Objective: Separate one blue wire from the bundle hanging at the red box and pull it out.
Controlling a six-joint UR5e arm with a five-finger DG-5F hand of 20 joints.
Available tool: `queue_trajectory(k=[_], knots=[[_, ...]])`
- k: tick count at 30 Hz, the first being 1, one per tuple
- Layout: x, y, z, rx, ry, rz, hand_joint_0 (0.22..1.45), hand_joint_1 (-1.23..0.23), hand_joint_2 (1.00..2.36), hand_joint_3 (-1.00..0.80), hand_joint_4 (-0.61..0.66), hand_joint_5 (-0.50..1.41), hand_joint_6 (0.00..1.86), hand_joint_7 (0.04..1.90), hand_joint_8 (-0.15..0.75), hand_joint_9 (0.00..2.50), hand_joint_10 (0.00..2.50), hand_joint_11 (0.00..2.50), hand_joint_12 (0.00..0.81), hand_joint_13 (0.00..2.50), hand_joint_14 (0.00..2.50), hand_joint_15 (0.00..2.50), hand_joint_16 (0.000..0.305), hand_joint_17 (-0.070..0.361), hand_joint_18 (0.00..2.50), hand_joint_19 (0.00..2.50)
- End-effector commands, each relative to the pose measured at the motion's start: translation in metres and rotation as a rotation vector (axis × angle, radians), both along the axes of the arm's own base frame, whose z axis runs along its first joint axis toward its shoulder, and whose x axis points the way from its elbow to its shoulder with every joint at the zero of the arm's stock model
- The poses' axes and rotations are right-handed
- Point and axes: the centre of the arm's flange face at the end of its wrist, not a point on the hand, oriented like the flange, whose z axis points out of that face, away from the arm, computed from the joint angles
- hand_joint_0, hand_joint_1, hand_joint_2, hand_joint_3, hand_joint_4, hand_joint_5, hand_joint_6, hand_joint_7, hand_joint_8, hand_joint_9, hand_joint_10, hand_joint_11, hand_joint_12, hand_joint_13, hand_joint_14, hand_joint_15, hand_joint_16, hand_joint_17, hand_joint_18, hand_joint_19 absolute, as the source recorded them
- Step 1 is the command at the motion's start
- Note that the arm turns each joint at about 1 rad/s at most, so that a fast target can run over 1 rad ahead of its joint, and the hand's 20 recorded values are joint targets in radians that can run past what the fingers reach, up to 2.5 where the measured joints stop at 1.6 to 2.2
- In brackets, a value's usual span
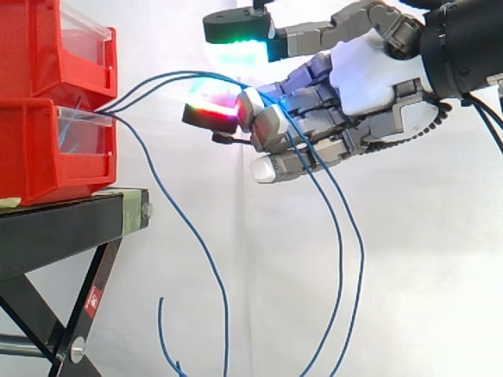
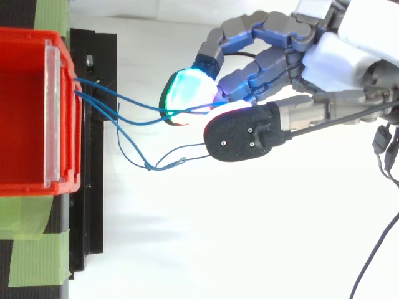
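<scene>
At the far left, two red bins [image 1: 55, 141] are stacked on a black stand [image 1: 63, 224], and strips of green tape [image 2: 34, 255] hold down the stand's edge. A small bundle of thin blue wires [image 1: 189, 73] comes out of the front of the lower bin. One loose wire [image 1: 196, 239] drops away from the bin on its own and hangs down beside the stand. At least two others arc up and to the right into the robot hand [image 1: 361, 71]. The hand reaches in from the right with its fingers curled and its glowing fingertips [image 1: 211, 110] closed around those wires. The wires thread between the pads, drape over the lower fingers and trail down below the hand. So the hand appears to be gripping more than one strand, not a single one. The wire looks light, limp and smooth-coated. It should bend freely, may slide through a weak pinch and may drag the neighbouring wires along. The best place to take hold is probably close to the bin, where the strands fan apart, with one strand pinched firmly between two pads.
</scene>
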Motion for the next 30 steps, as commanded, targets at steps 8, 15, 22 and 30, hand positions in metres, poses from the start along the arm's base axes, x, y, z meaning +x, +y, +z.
queue_trajectory(k=[8,15,22,30], knots=[[-0.0001,0.0007,-0.0001,0.001,0.001,0.001,0.65,-0.81,1.02,-0.19,0.16,-0.21,0.87,0.84,0.283,0.92,0.01,1.41,0.370,1.02,0.01,1.51,0.049,0.109,0.69,0.51],[0.0003,0.0008,0.0001,0.000,-0.002,0.001,0.70,-0.84,1.02,-0.06,0.17,-0.21,0.87,0.83,0.289,0.92,0.01,1.39,0.376,1.02,0.01,1.51,0.050,0.112,0.70,0.50],[-0.0002,-0.0002,-0.0001,0.001,0.001,-0.001,0.65,-0.93,1.01,-0.32,0.16,-0.21,0.87,0.85,0.283,0.89,0.01,1.40,0.372,1.00,0.01,1.51,0.049,0.109,0.68,0.49],[0.0002,-0.0001,0.0001,0.000,-0.002,0.000,0.66,-0.87,1.00,-0.45,0.17,-0.21,0.87,0.82,0.284,0.93,0.01,1.43,0.367,1.03,0.01,1.50,0.048,0.107,0.71,0.49]])
